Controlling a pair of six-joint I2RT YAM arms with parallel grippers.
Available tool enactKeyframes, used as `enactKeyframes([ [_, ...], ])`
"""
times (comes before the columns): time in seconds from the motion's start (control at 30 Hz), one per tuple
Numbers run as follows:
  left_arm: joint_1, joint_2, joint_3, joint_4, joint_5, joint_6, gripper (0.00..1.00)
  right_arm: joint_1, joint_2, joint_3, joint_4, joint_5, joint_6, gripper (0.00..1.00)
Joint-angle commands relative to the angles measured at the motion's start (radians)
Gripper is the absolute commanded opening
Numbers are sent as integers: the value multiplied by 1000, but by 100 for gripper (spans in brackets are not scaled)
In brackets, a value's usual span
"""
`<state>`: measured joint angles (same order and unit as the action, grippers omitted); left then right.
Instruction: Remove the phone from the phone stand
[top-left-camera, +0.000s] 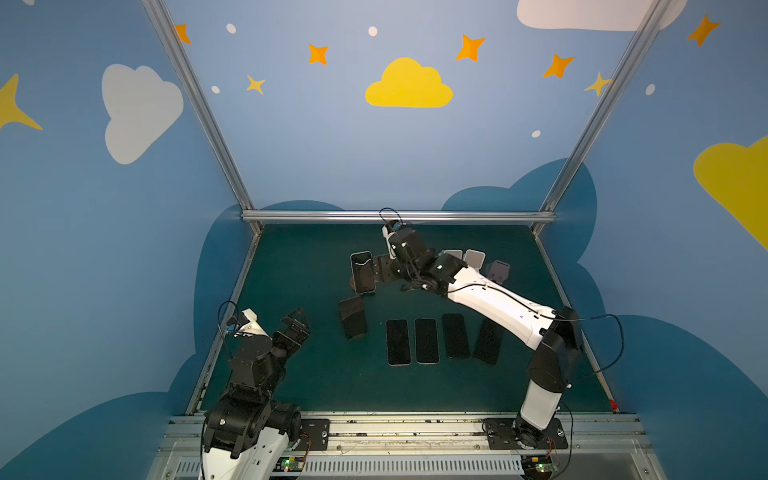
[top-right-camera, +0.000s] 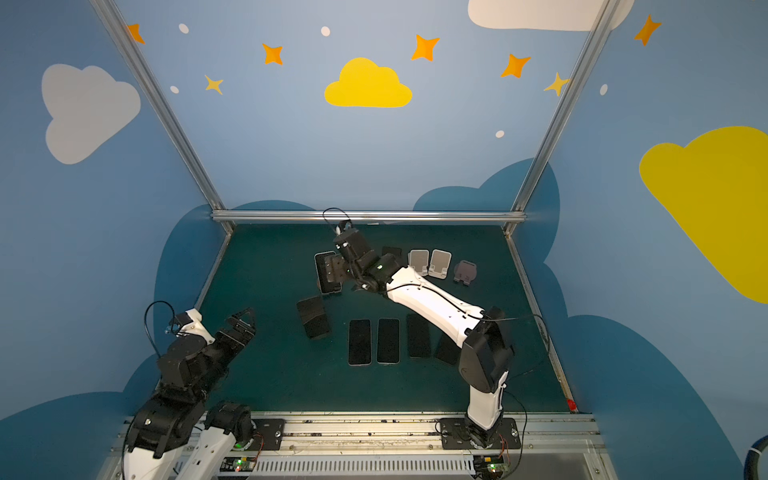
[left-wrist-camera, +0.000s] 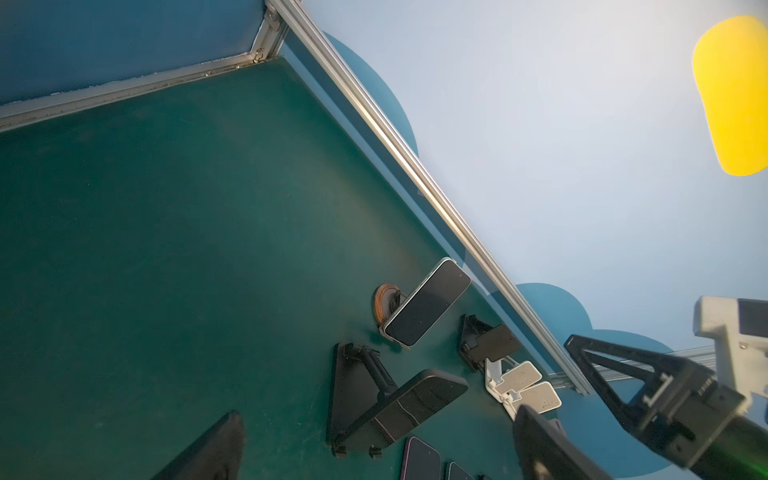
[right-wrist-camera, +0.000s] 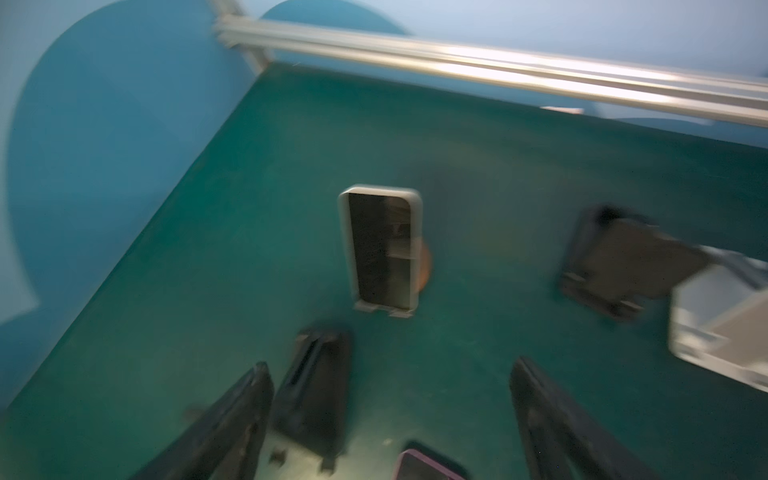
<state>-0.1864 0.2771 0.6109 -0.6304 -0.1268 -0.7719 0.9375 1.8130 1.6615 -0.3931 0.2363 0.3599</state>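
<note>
The phone has a pale frame and a dark screen. It leans upright on the phone stand, which has a round wooden base, at the back middle of the green mat. My right gripper hovers just to the phone's right, open and empty. In the right wrist view the phone stands ahead of the gap between the spread fingers, apart from them. My left gripper is open and empty over the mat's near left, well away from the phone.
An empty black stand sits in front of the phone. Several dark phones lie flat in a row mid-mat. Two white stands, a small black one and a greyish one line the back, under the aluminium rail.
</note>
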Motion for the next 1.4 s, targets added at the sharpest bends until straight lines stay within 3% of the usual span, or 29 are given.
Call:
enactKeyframes([
  [0.0, -3, -9, -13, 19, -22, 24, 100, 43, -2, -28, 111, 40, -33, 89],
  [0.3, -4, -10, -23, 31, -7, 12, 100, 183, 69, -54, 123, 181, -42, 90],
  [0.67, -3, -22, -22, 21, -4, 13, 100, 270, 142, -64, 72, 215, 62, 91],
  [1.37, -5, -29, -21, 23, -1, 14, 100, 254, 295, -14, 63, 224, 142, 90],
])
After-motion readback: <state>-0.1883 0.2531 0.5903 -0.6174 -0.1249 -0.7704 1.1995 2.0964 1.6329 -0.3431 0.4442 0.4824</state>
